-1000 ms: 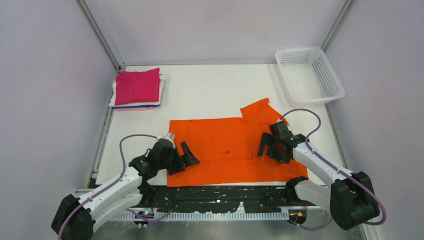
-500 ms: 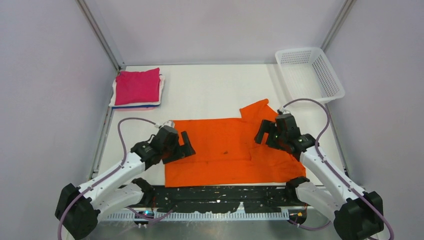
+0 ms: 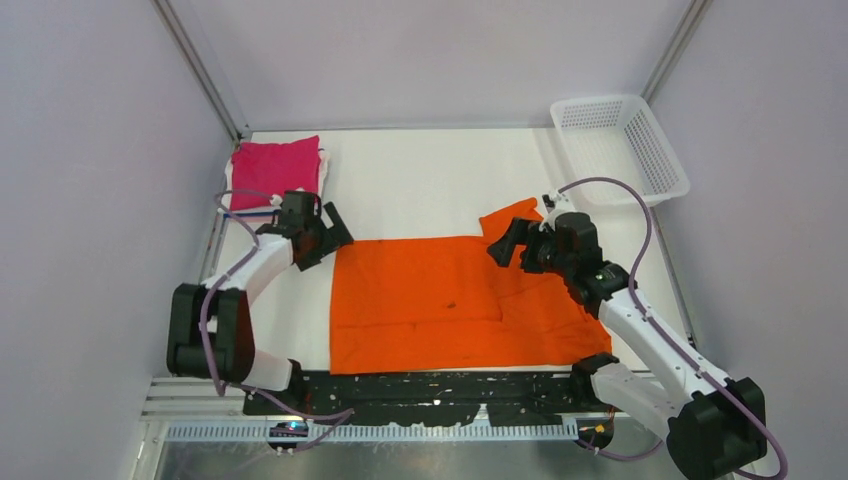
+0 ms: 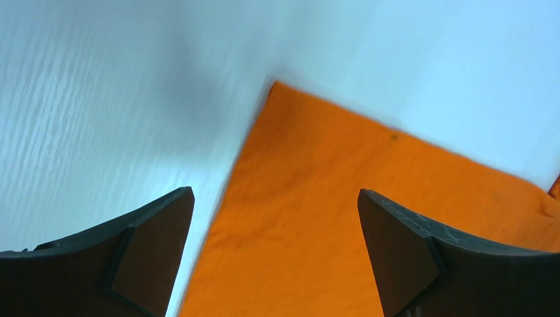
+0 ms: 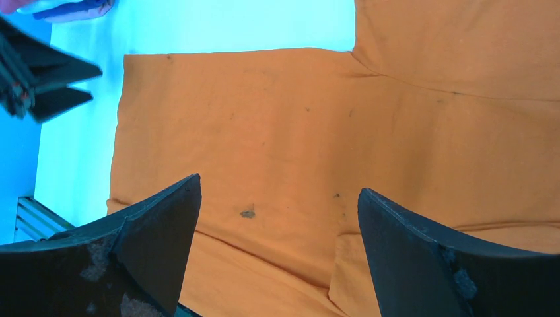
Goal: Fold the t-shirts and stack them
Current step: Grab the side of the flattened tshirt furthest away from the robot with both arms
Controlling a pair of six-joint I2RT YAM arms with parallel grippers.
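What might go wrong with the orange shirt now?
The left gripper hangs open at the far-left corner of the orange t-shirt, partly over the table, so it might pinch nothing. It is also close to the folded stack and might bump it. The sleeve by the open right gripper sticks out, so a fold could come out lumpy.

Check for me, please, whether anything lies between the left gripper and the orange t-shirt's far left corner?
Nothing visible does. The left gripper hangs open beside that corner of the orange t-shirt. Its wrist view shows only bare table and orange cloth between the fingers.
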